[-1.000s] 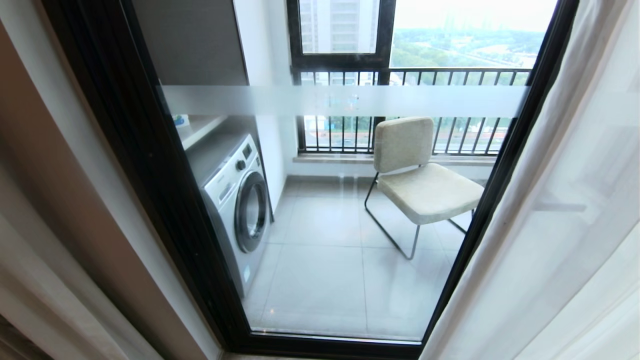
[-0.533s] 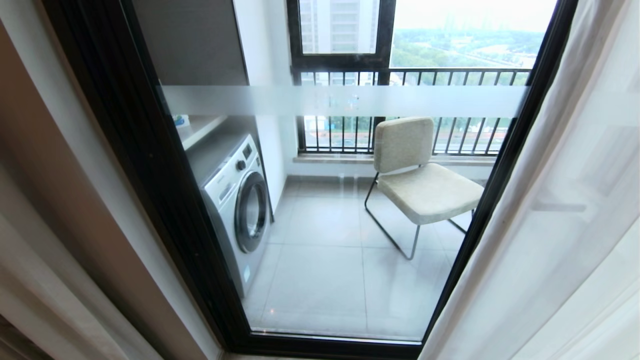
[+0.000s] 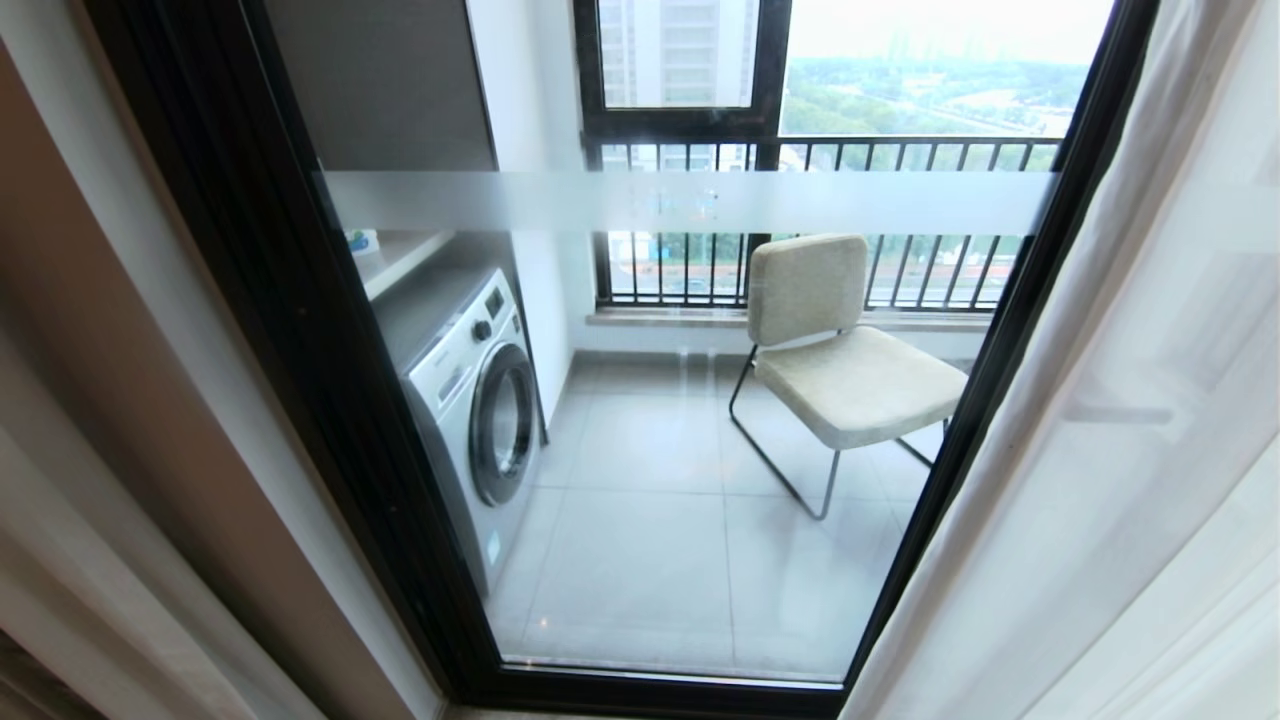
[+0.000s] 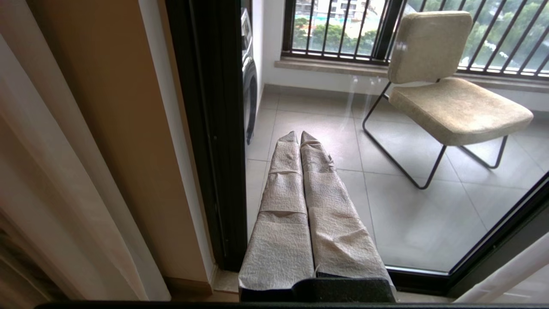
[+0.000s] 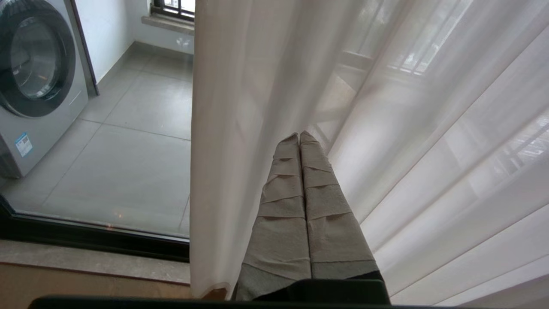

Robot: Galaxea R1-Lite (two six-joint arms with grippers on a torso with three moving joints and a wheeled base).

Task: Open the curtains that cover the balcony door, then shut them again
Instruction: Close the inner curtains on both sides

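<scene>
Cream-beige drape: we see the opaque woven layer of the curtains point(image 3: 70, 560) hanging in folds along the left edge of the opening, drawn clear of the glass.
Left gripper point(image 4: 299, 134): our left arm's two wrapped, cloth-grey fingers point(image 4: 285, 189) lie pressed flat together, nothing between them, pointing at the lower left of the glass beside the dark post.
Balcony door point(image 3: 300, 330): we face a tall glass panel in a thick black-brown frame, uncovered across the middle, with a frosted white band point(image 3: 690, 202) running level across it.
Behind the glass: a white front-loading washing machine point(image 3: 470, 400) stands at the left wall; a beige cushioned chair on thin black metal legs point(image 3: 840, 370) sits right of it, near the dark railing.
Right gripper point(image 5: 299, 134): our right arm's wrapped fingers are closed tip to tip, gripping nothing, with the tips up against the sheer folds.
Sheer white drape point(image 3: 1130, 430): the see-through layer covers the door's right edge.
</scene>
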